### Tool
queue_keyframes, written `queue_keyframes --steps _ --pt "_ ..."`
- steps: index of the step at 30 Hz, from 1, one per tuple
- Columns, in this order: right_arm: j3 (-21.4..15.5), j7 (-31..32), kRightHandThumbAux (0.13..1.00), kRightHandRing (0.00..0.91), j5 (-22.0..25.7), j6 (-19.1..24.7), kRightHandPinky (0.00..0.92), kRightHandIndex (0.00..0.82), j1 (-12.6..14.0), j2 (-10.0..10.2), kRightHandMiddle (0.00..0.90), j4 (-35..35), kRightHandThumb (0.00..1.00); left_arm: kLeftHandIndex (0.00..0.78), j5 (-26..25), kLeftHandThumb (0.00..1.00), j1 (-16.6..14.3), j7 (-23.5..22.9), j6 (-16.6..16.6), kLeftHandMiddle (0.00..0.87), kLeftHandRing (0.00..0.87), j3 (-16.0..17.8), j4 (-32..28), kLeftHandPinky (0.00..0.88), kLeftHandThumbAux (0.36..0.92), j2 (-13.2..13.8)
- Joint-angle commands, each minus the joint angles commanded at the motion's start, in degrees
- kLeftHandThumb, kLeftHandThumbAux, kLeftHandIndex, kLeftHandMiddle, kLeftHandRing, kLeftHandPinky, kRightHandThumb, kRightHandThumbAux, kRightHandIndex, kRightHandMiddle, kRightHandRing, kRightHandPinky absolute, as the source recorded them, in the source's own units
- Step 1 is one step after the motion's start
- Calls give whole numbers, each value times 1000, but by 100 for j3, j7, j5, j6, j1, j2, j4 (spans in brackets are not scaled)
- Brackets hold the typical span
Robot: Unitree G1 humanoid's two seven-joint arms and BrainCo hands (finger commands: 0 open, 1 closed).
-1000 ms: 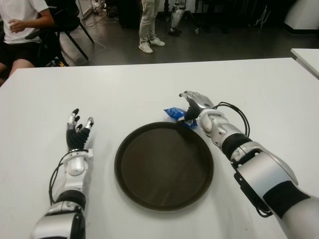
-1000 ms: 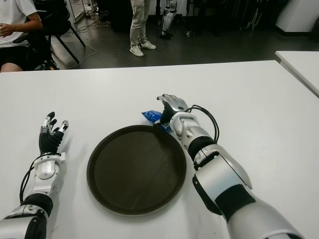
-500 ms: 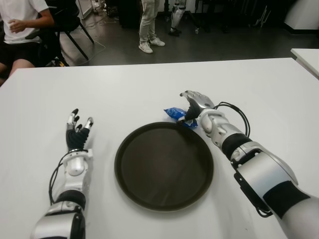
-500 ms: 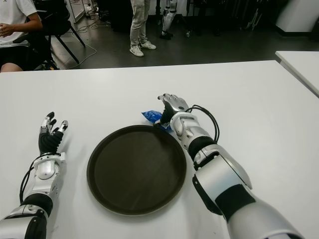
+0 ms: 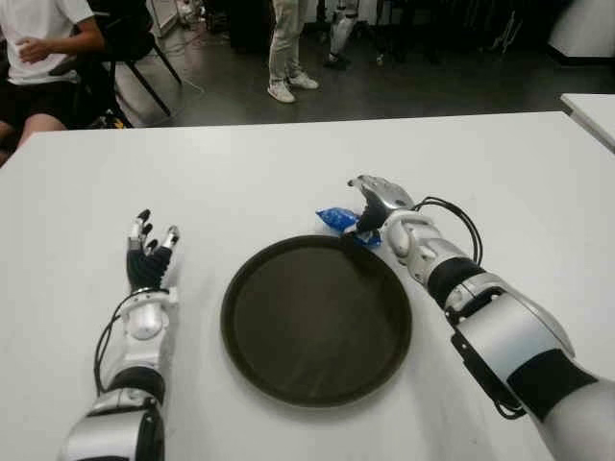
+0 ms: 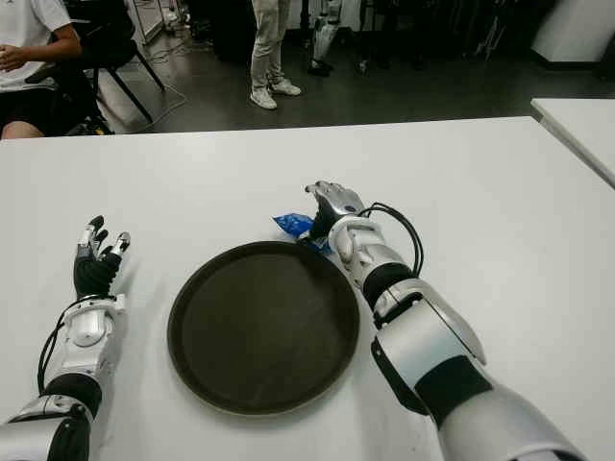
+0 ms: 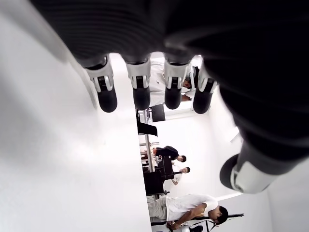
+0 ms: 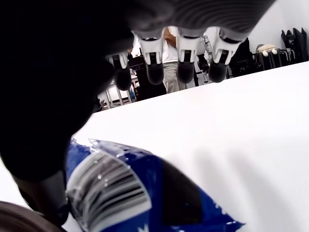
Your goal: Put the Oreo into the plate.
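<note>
A broad white tabletop (image 5: 288,163) carries everything here, its far edge meeting a dark floor (image 5: 404,91) beyond. Near the middle of it lies a round dark brown plate (image 5: 316,320), flat and with a low raised rim. Just past the plate's far right rim lies a blue Oreo packet (image 5: 342,221), on the white surface and touching or nearly touching the rim; the right wrist view shows its glossy blue wrapper (image 8: 145,193) lying on the tabletop. A second white tabletop (image 5: 591,110) shows at the far right, apart from the first.
</note>
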Motion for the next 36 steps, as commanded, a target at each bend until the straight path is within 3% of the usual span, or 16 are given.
queue_keyframes --steps 18,22,25,30,36 --pt "8 41 734 0 27 26 17 0 -8 -35 0 11 0 10 -26 328 -16 -34 85 4 0 14 1 0 621 -1" --pt "-27 68 723 22 58 43 65 0 -18 -45 2 2 0 7 -22 318 -20 -20 82 0 0 10 -2 0 615 -5" --pt "-83 116 714 116 103 70 180 42 -23 -41 81 -4 0 3 -22 318 -18 -18 79 0 0 13 8 0 606 1" --pt "-131 158 711 215 137 134 282 119 -14 -20 179 12 0 4 -13 326 -16 -2 70 4 0 10 15 0 609 2" --pt "-137 124 716 257 159 129 330 164 -5 -26 219 -1 0 6 -9 338 -11 1 51 9 0 7 9 0 618 -1"
